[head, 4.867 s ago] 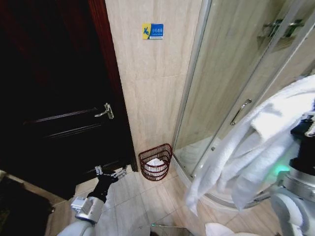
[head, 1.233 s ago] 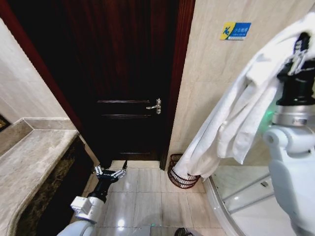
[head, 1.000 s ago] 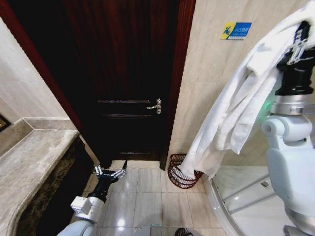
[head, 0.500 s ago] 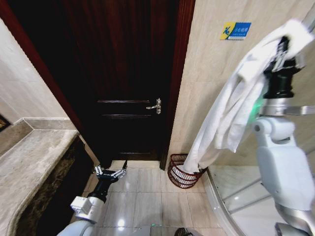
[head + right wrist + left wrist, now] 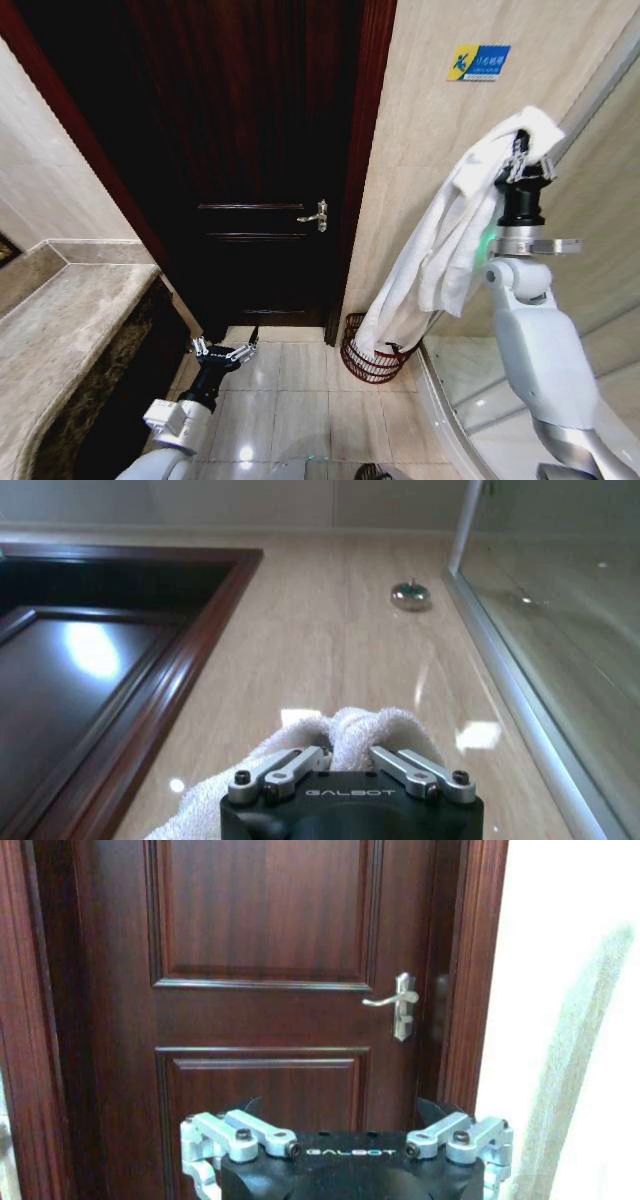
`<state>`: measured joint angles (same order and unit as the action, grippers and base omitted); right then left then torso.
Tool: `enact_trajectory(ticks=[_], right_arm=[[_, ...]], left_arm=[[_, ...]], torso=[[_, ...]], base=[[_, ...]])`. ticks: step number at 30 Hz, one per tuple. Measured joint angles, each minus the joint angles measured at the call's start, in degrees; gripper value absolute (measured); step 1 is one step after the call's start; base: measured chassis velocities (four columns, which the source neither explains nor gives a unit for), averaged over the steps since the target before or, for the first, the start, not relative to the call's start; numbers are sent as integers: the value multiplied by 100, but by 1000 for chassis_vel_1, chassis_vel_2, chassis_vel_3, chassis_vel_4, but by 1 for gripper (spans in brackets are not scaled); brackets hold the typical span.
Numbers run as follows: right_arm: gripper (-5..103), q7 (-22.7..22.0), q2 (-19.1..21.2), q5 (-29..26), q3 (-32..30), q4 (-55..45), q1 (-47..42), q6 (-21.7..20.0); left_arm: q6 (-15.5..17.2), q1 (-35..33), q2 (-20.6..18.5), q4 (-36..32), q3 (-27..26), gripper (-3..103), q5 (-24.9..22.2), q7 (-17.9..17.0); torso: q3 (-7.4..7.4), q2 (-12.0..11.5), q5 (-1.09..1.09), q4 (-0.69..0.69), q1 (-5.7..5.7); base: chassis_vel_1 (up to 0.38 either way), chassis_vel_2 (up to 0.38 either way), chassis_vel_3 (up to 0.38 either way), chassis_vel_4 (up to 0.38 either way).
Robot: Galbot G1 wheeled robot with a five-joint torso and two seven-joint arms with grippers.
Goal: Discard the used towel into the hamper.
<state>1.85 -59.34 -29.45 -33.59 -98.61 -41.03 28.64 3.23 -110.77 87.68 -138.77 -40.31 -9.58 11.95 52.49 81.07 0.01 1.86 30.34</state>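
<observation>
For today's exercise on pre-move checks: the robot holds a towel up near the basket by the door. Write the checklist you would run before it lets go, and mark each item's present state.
1. Right gripper clamped on the towel: ok, fingers pinch the cloth in the right wrist view.
2. Towel's lower end over the hamper: ok, it hangs at the rim.
3. Towel's upper bulk above the hamper: not ok, it hangs off to the side, nearer the shower glass.
4. Room left in the hamper: cannot tell, the towel hides the inside.
5. Left gripper out of the way: ok, open, low by the dark door.
</observation>
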Motion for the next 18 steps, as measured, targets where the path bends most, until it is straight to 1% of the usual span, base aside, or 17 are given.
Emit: enact_trajectory(ticks=[5,14,18], right_arm=[[5,1,-73,36,83,257,193,50],[5,1,-79,80,156,681,601,54],[5,6,-112,108,238,1036,765,120]], left_arm=[[0,0,0,0,0,100,0,0],[0,0,1,0,0,100,0,0],[0,0,0,0,0,100,0,0]], torso=[[0,0,-1,0,0],[0,0,0,0,0],[0,0,-1,1,0]], base=[[0,0,0,0],[0,0,0,0],[0,0,0,0]])
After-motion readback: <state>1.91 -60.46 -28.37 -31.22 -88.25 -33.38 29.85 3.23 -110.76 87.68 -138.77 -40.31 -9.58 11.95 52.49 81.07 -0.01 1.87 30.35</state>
